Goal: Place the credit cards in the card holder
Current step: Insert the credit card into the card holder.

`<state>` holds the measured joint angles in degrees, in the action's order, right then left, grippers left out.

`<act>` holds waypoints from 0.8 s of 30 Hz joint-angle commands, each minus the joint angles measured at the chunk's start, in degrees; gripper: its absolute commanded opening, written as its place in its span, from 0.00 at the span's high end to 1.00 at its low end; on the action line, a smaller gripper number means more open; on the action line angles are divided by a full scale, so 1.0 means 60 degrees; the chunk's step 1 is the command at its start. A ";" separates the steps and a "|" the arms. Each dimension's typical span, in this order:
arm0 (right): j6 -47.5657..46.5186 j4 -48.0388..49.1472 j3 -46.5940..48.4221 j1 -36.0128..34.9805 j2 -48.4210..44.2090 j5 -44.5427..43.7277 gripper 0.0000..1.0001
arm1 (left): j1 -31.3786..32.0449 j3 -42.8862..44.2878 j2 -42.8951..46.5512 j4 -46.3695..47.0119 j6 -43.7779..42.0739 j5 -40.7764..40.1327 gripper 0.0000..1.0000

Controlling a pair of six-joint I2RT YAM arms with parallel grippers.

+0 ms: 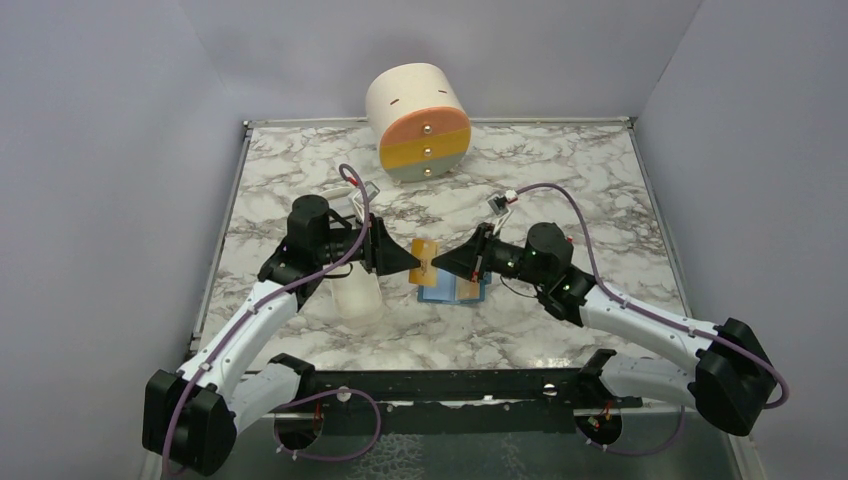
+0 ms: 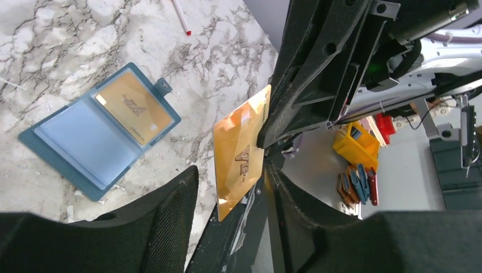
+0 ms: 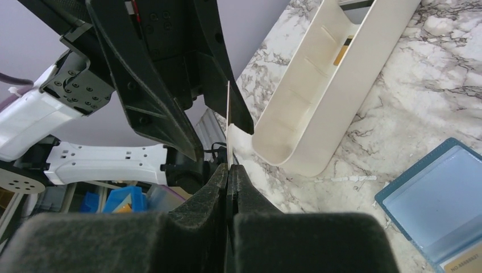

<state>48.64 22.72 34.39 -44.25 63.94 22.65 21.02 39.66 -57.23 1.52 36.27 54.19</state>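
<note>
Top external view shows the marble table (image 1: 300,160), a long white tray (image 1: 358,300) by the left arm and the blue card holder (image 1: 470,291) lying open beneath both grippers. The right gripper (image 1: 442,263) is clamped on the edge of a gold credit card (image 1: 424,262) in the air above the holder, and the left gripper (image 1: 408,258) has its fingers apart on either side of it. A second gold card (image 2: 133,108) lies on one half of the holder.

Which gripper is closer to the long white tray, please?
Left. The left gripper hangs right beside the white tray, its arm crossing above it; the right gripper sits beyond the gold card, near the blue card holder.
</note>
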 commanded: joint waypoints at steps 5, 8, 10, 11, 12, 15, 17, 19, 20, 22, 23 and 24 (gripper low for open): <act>-0.0827 -0.1792 0.0604 0.0007 0.0028 -0.0588 0.99 | 0.0021 0.0195 0.0186 -0.0908 -0.0731 -0.1624 0.30; -0.1192 -0.2631 0.0806 0.0018 0.0162 -0.0976 0.99 | 0.0022 0.0120 0.0298 -0.1077 -0.1036 -0.2229 0.22; -0.1390 -0.3147 0.0927 0.0082 0.0282 -0.1148 0.99 | 0.0021 0.0051 0.0365 -0.1144 -0.1111 -0.2681 0.22; -0.1483 -0.3320 0.0958 0.0124 0.0353 -0.1226 0.99 | 0.0034 0.0042 0.0366 -0.1170 -0.1142 -0.2863 0.22; -0.1563 -0.3500 0.0973 0.0175 0.0433 -0.1315 0.99 | 0.0041 0.0041 0.0334 -0.1181 -0.1212 -0.3023 0.22; -0.1669 -0.3892 0.0957 0.0503 0.0695 -0.1330 0.99 | 0.0093 0.0099 0.0147 -0.1176 -0.1384 -0.3317 0.22; -0.1718 -0.3997 0.0868 0.0784 0.0871 -0.1189 0.99 | 0.0196 0.0187 0.0019 -0.1198 -0.1512 -0.3386 0.22; -0.1715 -0.3978 0.0741 0.1153 0.1044 -0.0944 0.99 | 0.0363 0.0275 -0.0078 -0.1237 -0.1676 -0.3694 0.22; -0.1700 -0.3977 0.0699 0.1326 0.1122 -0.0805 0.99 | 0.0452 0.0332 -0.0154 -0.1275 -0.1797 -0.3864 0.22; -0.1702 -0.3977 0.0649 0.1682 0.1304 -0.0530 0.99 | 0.0693 0.0444 -0.0354 -0.1320 -0.1999 -0.4243 0.23; -0.1736 -0.3970 0.0630 0.1822 0.1390 -0.0413 0.99 | 0.0840 0.0508 -0.0487 -0.1333 -0.2130 -0.4440 0.25; -0.1759 -0.3934 0.0582 0.1955 0.1469 -0.0321 0.99 | 0.0977 0.0582 -0.0628 -0.1359 -0.2222 -0.4619 0.27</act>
<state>39.55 -0.08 38.81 -35.29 71.26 17.78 24.29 40.18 -58.72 -5.76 26.94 32.82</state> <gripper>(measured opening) 0.015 0.765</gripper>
